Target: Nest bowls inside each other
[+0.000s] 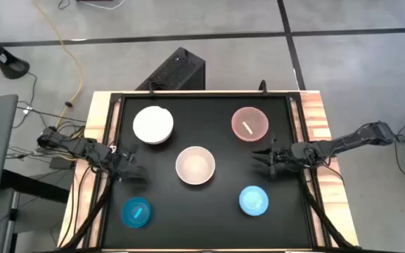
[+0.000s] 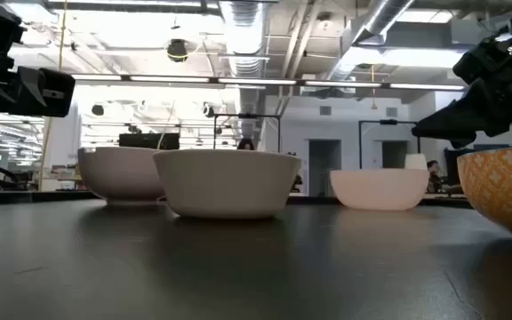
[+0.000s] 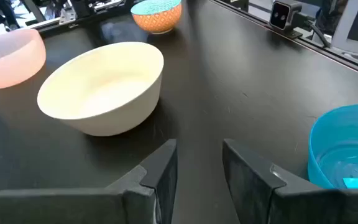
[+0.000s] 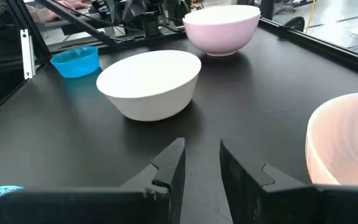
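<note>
Five bowls stand upright on their bases, apart from one another, on the black table top. The white bowl (image 1: 152, 125) is at the far left and the pink bowl (image 1: 249, 123) at the far right. The cream bowl (image 1: 195, 166) is in the middle, the teal-blue bowl (image 1: 137, 212) near left, and the light blue bowl (image 1: 254, 200), orange-patterned outside, near right. My left gripper (image 1: 136, 171) hovers left of the cream bowl (image 3: 104, 87), open, with nothing between its fingers. My right gripper (image 1: 262, 158) hovers right of the cream bowl (image 4: 149, 81), also open and empty.
A raised black rim (image 1: 297, 126) and wooden borders frame the table top. A black box (image 1: 176, 70) stands on the floor behind the far edge. Bare black surface lies between the bowls and in front of both grippers.
</note>
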